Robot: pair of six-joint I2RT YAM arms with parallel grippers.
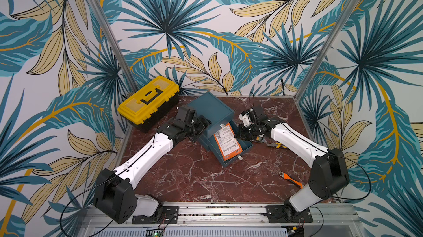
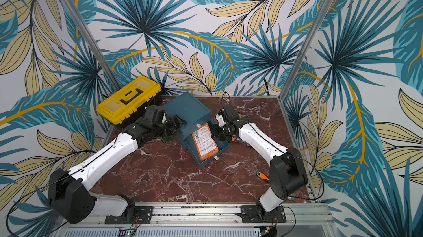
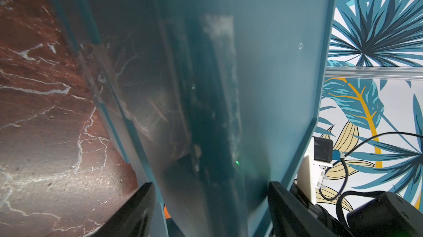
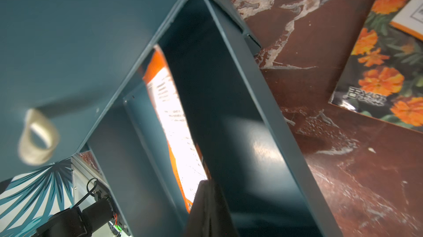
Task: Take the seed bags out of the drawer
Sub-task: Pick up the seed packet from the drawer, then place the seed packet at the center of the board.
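Note:
A blue drawer cabinet (image 1: 210,107) stands mid-table with its lower drawer (image 1: 248,146) pulled out. One seed bag (image 1: 227,143), orange-and-white printed back up, lies slanted in that drawer. My left gripper (image 3: 210,183) clamps the cabinet's body from its left side, one finger on each face. In the right wrist view my right gripper (image 4: 206,182) reaches into the drawer, fingers together on the near edge of the seed bag (image 4: 174,114). Two more seed bags lie on the table under my right arm, one showing orange flowers (image 4: 384,75), one partly over it (image 4: 409,11).
A yellow toolbox (image 1: 148,100) stands at the back left, close behind my left wrist. Yellow-handled pliers (image 1: 275,145) lie beside my right forearm. An orange-handled wrench rests near the right arm's base. The upper drawer's white loop pull (image 4: 39,137) hangs near the bag.

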